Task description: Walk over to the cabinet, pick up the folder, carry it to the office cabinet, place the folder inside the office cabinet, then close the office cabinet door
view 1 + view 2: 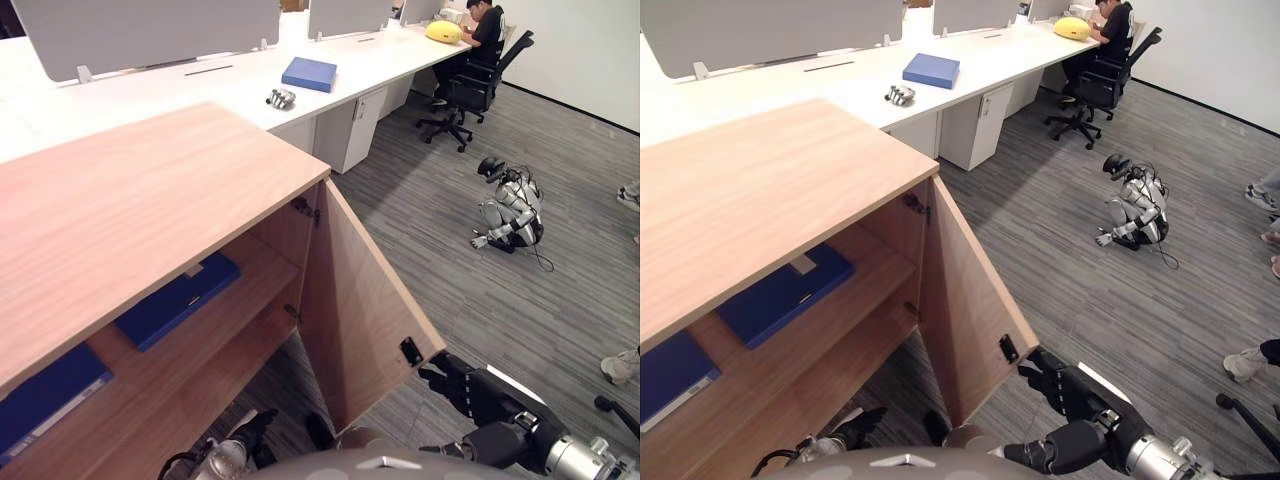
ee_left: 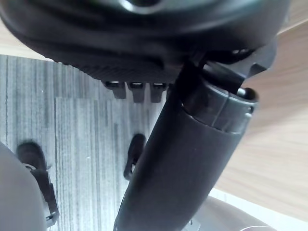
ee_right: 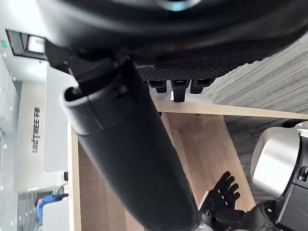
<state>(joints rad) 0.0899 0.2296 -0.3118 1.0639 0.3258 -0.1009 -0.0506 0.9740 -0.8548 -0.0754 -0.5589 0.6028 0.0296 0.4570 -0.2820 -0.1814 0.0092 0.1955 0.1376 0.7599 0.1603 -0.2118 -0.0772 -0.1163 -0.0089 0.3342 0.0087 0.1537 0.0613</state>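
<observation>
The wooden office cabinet (image 1: 150,190) stands in front of me with its door (image 1: 365,300) swung open toward me. A dark blue folder (image 1: 178,298) lies flat on the shelf inside, and a second blue folder (image 1: 45,395) lies further left on the same shelf. My right hand (image 1: 462,388) is at the door's outer upper corner, fingers straight and touching its free edge, holding nothing. My left hand (image 1: 255,430) hangs low in front of the cabinet's open bottom; it appears past my right hand in the right wrist view (image 3: 224,192), fingers spread and empty.
Behind the cabinet runs a long white desk (image 1: 200,85) carrying another blue folder (image 1: 309,73) and a small metal object (image 1: 281,98). A person sits on an office chair (image 1: 470,90) at its far end. Another robot (image 1: 510,210) sits on the grey floor. A person's shoe (image 1: 620,365) is at right.
</observation>
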